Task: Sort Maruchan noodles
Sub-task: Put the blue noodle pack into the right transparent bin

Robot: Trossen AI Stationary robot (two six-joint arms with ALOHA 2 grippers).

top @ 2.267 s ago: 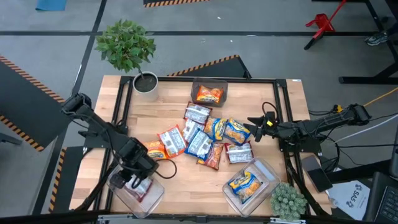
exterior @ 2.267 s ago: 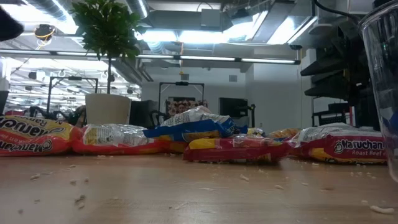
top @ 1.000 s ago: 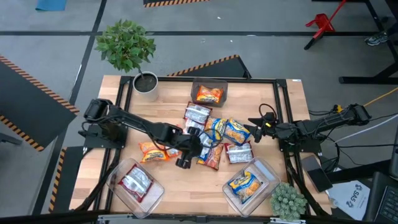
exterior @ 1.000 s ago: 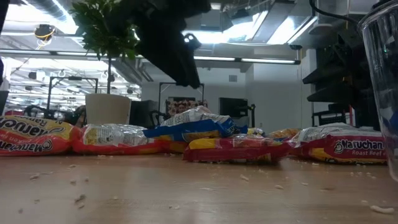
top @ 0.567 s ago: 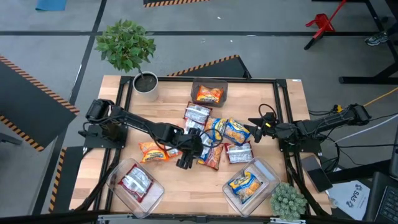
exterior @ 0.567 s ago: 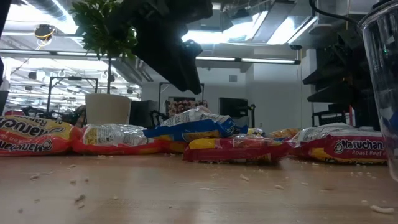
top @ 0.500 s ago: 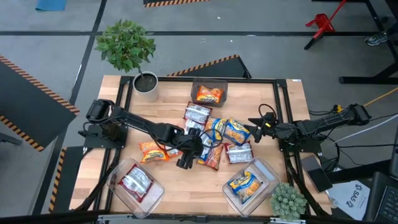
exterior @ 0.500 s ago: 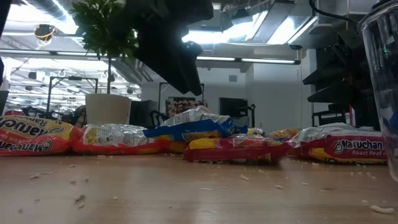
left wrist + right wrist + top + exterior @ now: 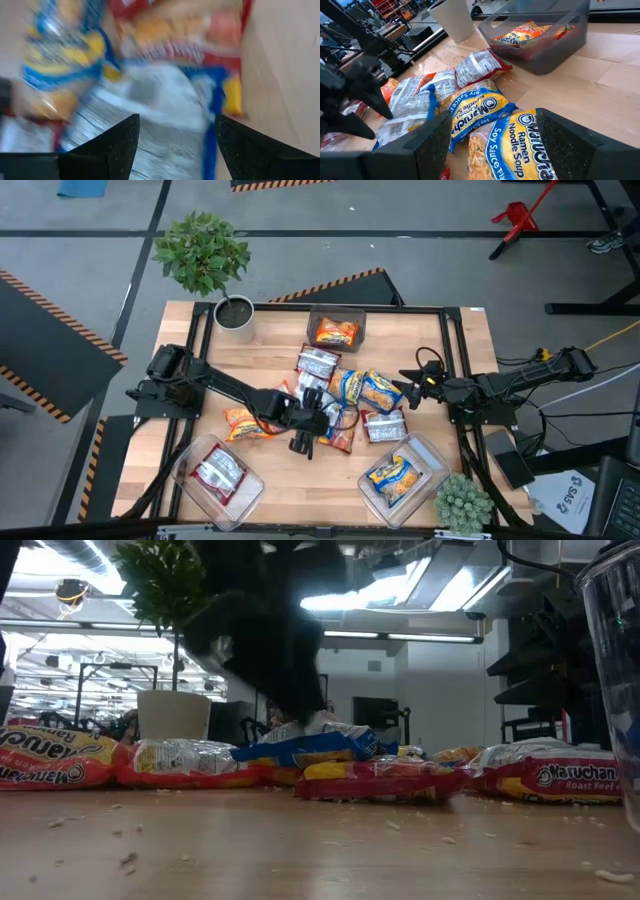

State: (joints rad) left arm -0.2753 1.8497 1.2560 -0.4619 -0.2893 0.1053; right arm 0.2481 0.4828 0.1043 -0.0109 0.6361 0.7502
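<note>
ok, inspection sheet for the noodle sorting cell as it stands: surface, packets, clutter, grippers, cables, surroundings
Surface: wooden table, crumbs scattered on it in the low view.
Job's things: loose pile of noodle packets mid-table; an orange packet lies at its left end. Far bin holds an orange packet, near-left bin a silver-and-red one, near-right bin a blue-and-yellow one.
Clutter: potted plant at the far-left corner, small spiky plant at the near-right corner.
Grippers: left gripper open, over a silver packet in the pile; right gripper open, at the pile's right edge, holding nothing.
Cables: bundle off the table's right side.
Surroundings: grey floor, striped hazard tape; a person's foot seen at the far right.
</note>
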